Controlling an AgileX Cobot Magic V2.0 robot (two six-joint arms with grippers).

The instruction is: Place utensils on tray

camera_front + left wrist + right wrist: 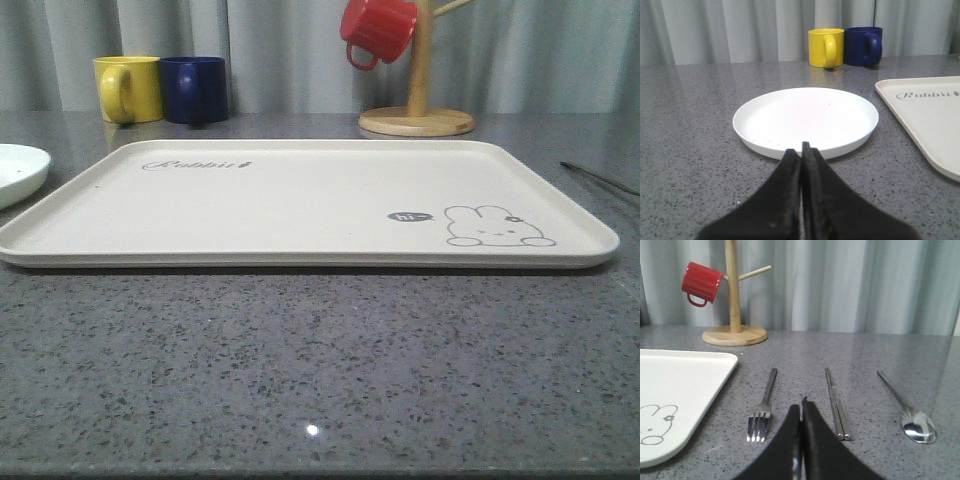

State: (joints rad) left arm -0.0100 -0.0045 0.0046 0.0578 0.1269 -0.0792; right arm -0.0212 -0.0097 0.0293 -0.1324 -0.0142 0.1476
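On the grey table [320, 370], a white plate [806, 119] lies left of the bare cream tray [300, 205], straight ahead of the left gripper [801, 150], fingers pressed together. Right of the tray lie fork [763, 405], chopsticks [837, 404] and spoon [904, 407], long axes pointing away from the right gripper [801, 407], also closed, poised between fork and chopsticks and likely nearest for them.

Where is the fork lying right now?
The fork lies on the grey table in the right wrist view, off the tray, between the tray's edge and the chopsticks, with the spoon beyond them.
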